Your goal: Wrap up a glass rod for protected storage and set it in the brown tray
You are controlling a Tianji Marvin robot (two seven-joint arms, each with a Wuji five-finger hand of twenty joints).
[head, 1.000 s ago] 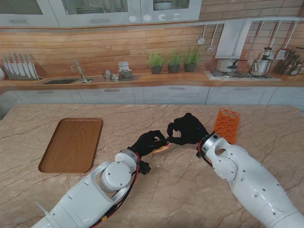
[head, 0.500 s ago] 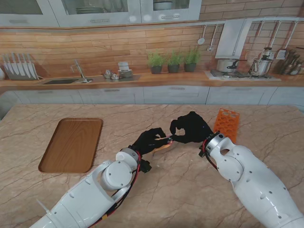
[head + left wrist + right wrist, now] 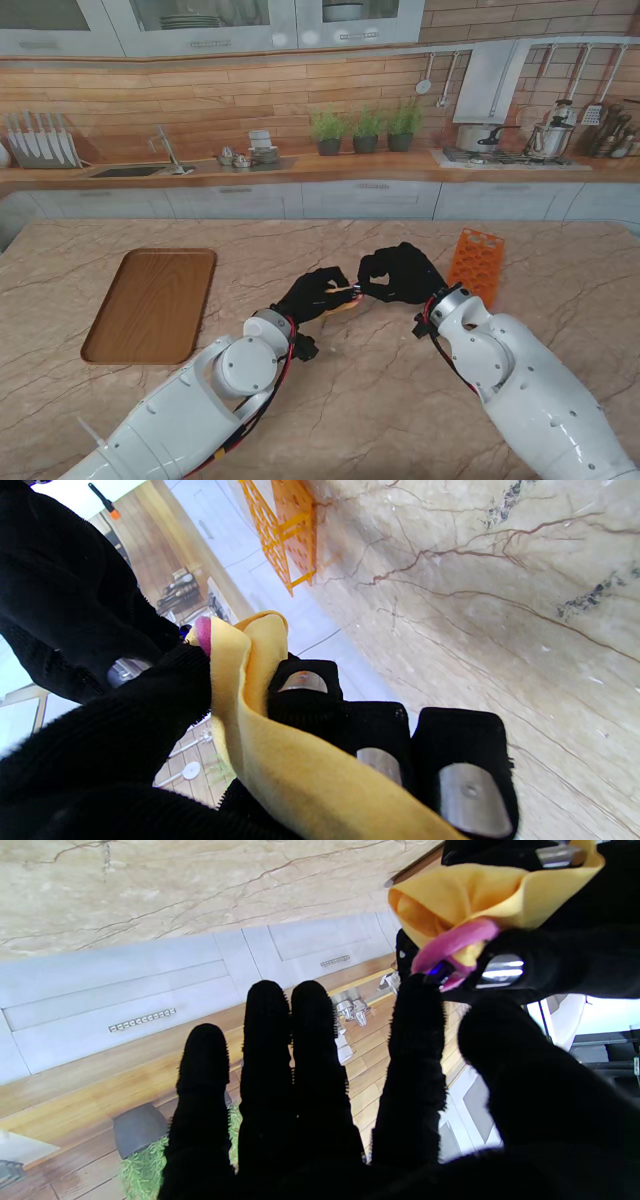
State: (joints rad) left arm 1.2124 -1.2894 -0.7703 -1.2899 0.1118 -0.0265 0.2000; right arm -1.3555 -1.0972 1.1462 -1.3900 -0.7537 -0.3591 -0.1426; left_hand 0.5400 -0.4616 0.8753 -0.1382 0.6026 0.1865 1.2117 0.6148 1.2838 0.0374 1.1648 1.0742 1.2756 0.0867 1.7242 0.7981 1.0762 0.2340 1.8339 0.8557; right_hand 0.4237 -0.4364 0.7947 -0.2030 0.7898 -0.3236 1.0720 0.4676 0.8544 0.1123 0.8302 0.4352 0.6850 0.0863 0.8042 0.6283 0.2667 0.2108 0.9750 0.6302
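stand view: left hand [image 3: 312, 296] clamped round yellow cloth [image 3: 343, 309], bundle held above tabletop [image 3: 380, 400] mid-scene. right hand [image 3: 398, 273] just beside it, thumb and forefinger pinched on pink band [image 3: 452, 943] at cloth's end. glass rod not visible, presumably inside cloth; cannot tell. brown tray [image 3: 152, 303] well apart, beyond left hand's outer side. orange rack [image 3: 476, 263] just past right hand.
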